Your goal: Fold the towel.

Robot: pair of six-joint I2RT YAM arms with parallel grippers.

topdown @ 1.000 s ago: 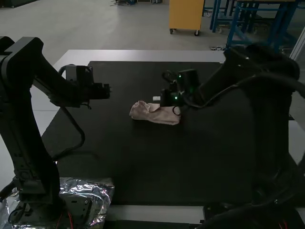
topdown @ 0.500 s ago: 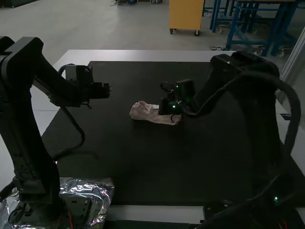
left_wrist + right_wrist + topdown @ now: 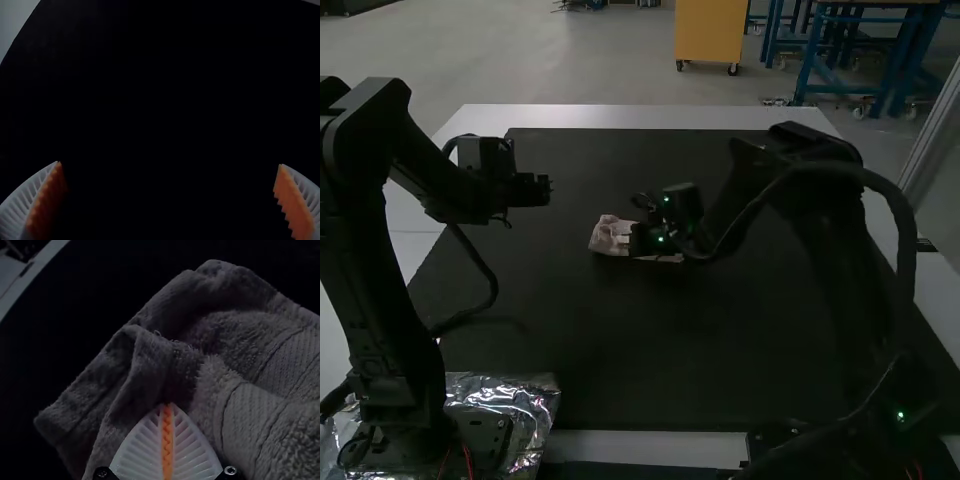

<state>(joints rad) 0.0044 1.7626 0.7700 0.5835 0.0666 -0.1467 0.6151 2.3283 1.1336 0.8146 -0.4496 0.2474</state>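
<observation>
Leftward over the pinkish towel point(image 3: 606, 232), the right end effector point(image 3: 628, 240) has shifted; its arm reaches in bent, its fingers together, with no cloth between them. The left end effector point(image 3: 550, 190) hangs wide open and empty. Rumpled, with overlapping layers, the towel lies on the bench's point(image 3: 620, 117) dark mat point(image 3: 620, 340).
</observation>
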